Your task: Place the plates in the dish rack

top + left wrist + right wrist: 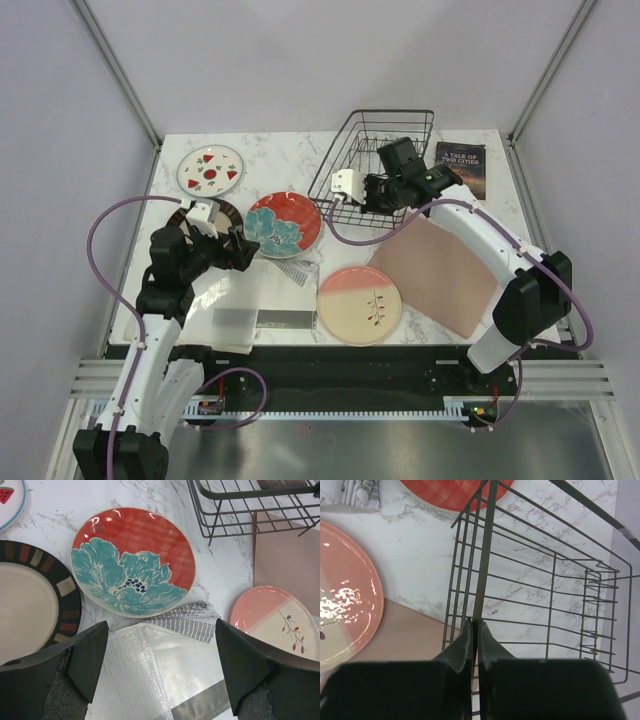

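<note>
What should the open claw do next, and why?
Probably ease the left claw forward and down to the near edge of the red flower plate. Its jaws stand open just short of it, no plate is in the rack yet, and the right claw is shut on the rack's rim.

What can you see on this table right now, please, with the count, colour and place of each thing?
fruit plate: one, white with red marks, far left
brown plate: one, dark rim and cream centre, left, partly under the left arm
flower plate: one, red with teal, centre
twig plate: one, pink and cream, near centre
dish rack: one, black wire, far centre-right, no plates inside
book: one, dark, far right
mat: one, pinkish-brown, right
striped cloth: one, grey and white, beside the flower plate
packaging: silvery and white, near left, count unclear
table: one, white marble
left gripper: open, above the packaging
right gripper: shut on the dish rack's rim
</note>
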